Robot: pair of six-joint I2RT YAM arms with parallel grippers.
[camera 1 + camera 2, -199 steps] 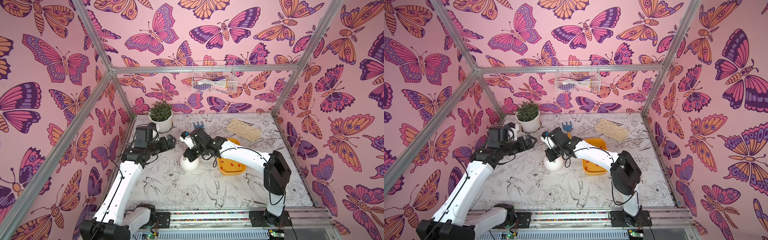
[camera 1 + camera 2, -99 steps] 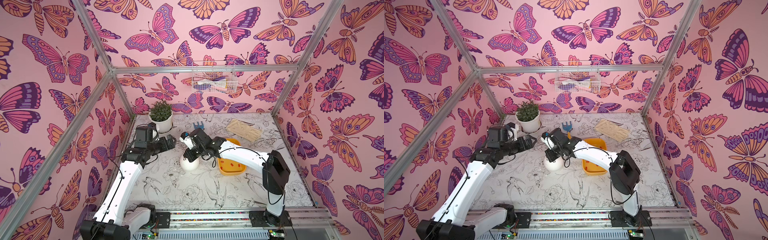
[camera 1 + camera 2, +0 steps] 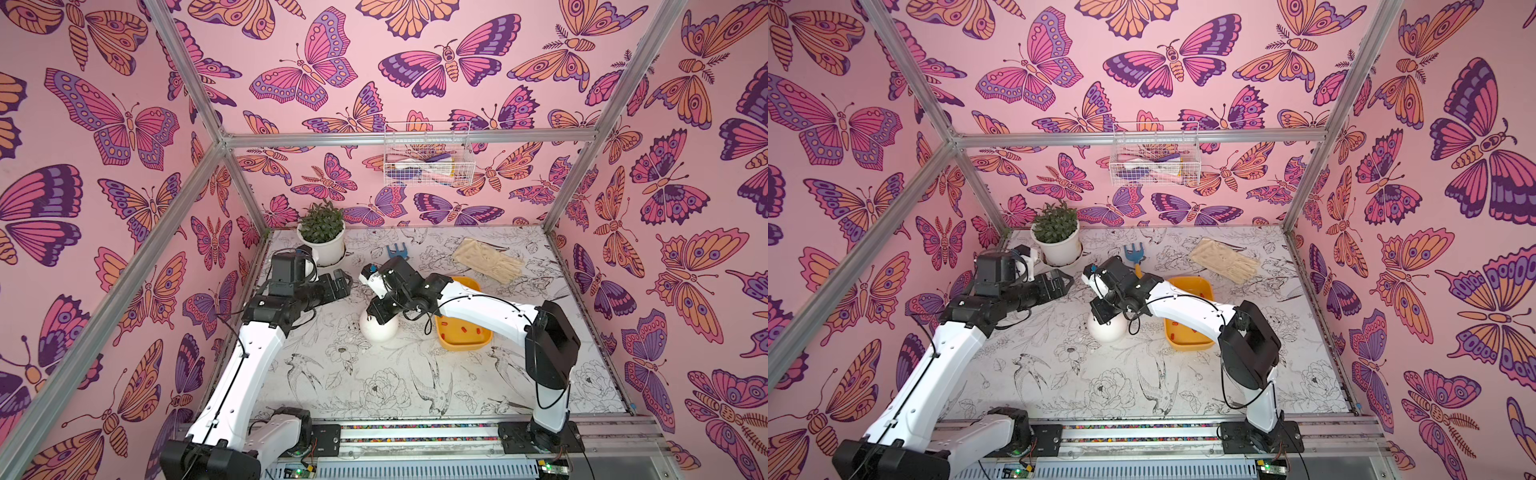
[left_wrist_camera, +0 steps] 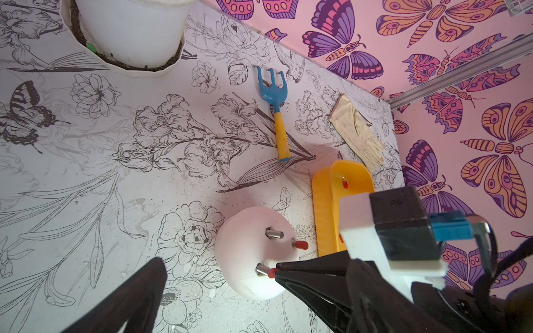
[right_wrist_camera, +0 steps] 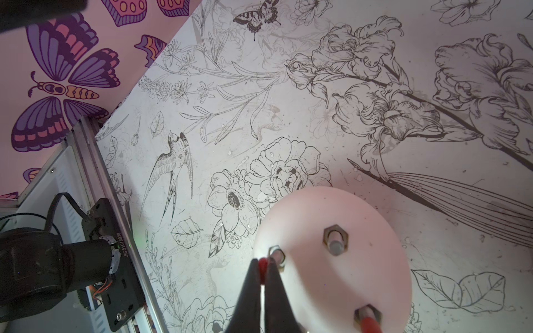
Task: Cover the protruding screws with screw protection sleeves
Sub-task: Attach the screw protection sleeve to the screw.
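A: Right claw (image 5: 263, 269): closed, its tapered black tips pinching a red sleeve (image 5: 262, 264). Left claw (image 3: 341, 284): spread wide and holding nothing, over the table (image 3: 332, 374) near the plant pot (image 3: 322, 249).
B: Is the sleeve on a screw?
A: It sits at the end of one screw (image 4: 261, 269). The tips cover the join, so I can't tell if it has slipped over.
B: Other screws?
A: They stand on the smooth white dome (image 4: 242, 250). One is bare grey metal (image 5: 335, 248) with a hex nut (image 5: 327, 233) at its foot. One is capped in glossy red (image 4: 300, 245). In both top views the claw hides the dome's top.
B: Spare sleeves?
A: Small red capsules (image 3: 463, 330) in the yellow plastic tray (image 3: 463, 347), just beside the dome. The right arm partly covers the tray.
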